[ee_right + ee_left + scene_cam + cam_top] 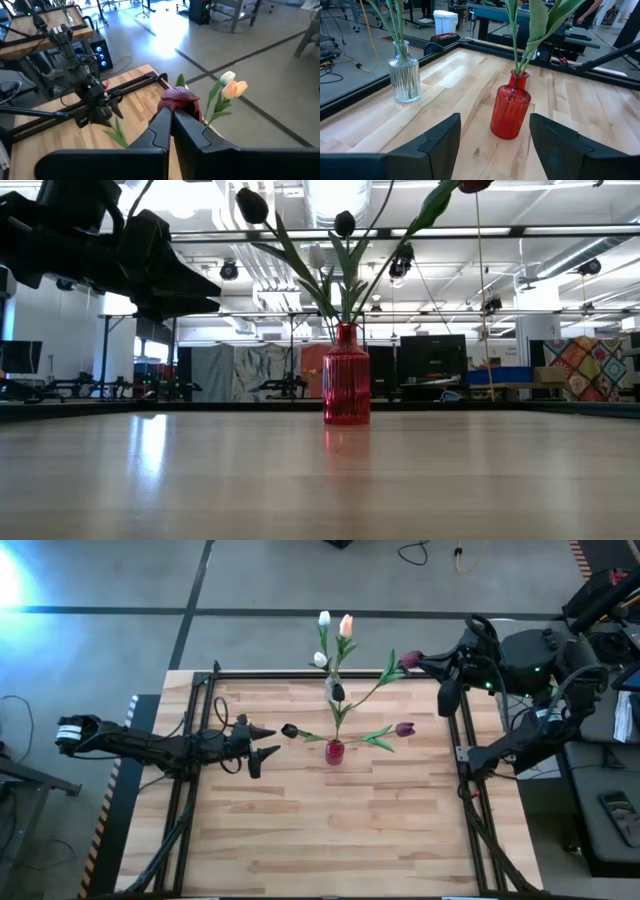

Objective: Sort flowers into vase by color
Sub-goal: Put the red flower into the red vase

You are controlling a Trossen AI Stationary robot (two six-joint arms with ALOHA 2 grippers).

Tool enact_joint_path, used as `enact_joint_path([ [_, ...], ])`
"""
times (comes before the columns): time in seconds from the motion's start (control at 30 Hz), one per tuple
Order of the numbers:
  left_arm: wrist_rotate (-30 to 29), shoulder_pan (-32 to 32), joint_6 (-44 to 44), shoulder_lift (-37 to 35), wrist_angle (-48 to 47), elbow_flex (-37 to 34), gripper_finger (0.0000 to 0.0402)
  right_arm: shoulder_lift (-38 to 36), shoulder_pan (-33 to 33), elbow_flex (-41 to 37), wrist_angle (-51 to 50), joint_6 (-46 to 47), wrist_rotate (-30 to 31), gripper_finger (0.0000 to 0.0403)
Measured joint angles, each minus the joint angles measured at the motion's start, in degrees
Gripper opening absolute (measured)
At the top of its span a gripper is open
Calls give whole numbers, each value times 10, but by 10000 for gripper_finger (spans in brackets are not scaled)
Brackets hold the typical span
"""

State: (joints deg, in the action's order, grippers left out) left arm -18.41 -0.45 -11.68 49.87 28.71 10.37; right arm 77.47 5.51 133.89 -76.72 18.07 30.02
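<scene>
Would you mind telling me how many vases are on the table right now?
2: a red vase near the table's middle holding dark tulips, and a clear glass vase toward the far edge holding pale tulips. No others show.

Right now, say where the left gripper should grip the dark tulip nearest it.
Probably the stem just behind the dark tulip head, coming from the left gripper: the stem leans from the red vase toward that open gripper, and the head looks soft.

We are in a robotics lab — monitors (432, 358) on benches, exposed ceiling ducts (300, 275), taped concrete floor (300, 580), cables (425, 552), other metal-framed rigs (55, 30) nearby.
</scene>
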Motion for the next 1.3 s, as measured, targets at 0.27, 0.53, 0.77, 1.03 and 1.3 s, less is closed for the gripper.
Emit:
enact_joint_path([
  [0.27,0,0,-2,0,0,0,222,-2,22,11,-22,16,0,9],
  [0.53,0,0,-4,0,0,0,222,-10,68,11,-28,19,0,9],
  [0.77,0,0,-4,0,-2,0,222,-9,120,11,-29,19,13,9],
  [1.03,0,0,-4,0,-1,0,222,32,130,9,-31,-11,31,9],
  [1.3,0,0,-4,0,0,0,222,96,130,9,-29,-62,32,9],
])
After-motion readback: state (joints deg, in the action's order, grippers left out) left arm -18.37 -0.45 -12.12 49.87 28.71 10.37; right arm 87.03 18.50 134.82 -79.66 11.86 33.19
